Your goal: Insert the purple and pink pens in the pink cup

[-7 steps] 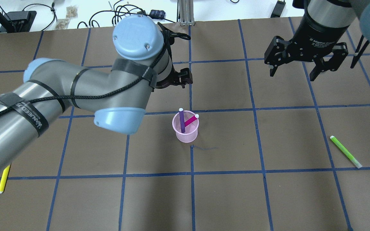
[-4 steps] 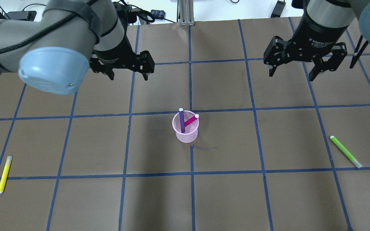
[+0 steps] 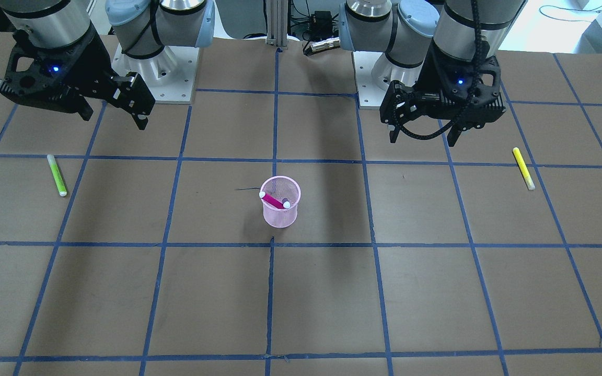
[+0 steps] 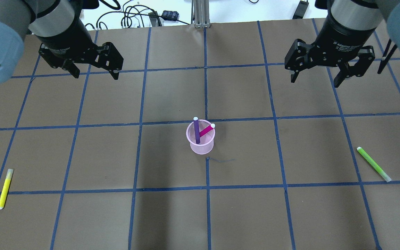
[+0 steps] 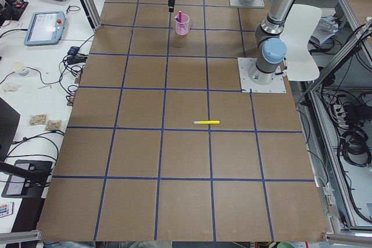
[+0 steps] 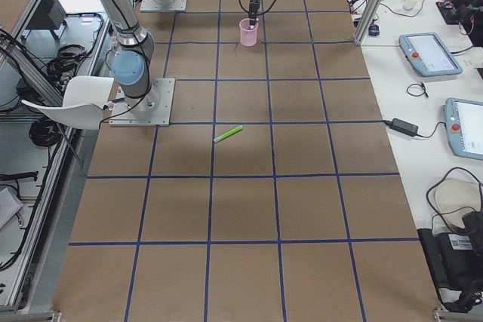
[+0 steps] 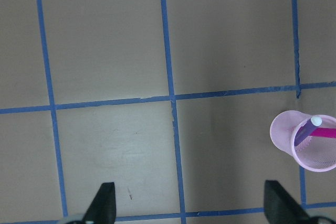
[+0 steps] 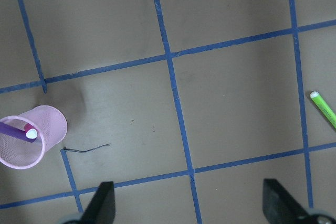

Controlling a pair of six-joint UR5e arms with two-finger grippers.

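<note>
Grippers hang wide open and empty, left gripper (image 4: 96, 74) at upper left, right gripper (image 4: 315, 80) at upper right; cup (image 4: 202, 148) stands mid-frame holding purple pen (image 4: 197, 131) and pink pen (image 4: 207, 131), both leaning. Likely risk: a low gripper sweep clips the protruding pens and tips the cup.

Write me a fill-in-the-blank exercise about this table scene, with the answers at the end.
The pink cup holds ____ pens: the purple pen and the pink pen.
The yellow pen lies on the table on the robot's ____ side.
The left pincer and the right pincer are both ____ and hold nothing.
Missing words: two; left; open.
</note>
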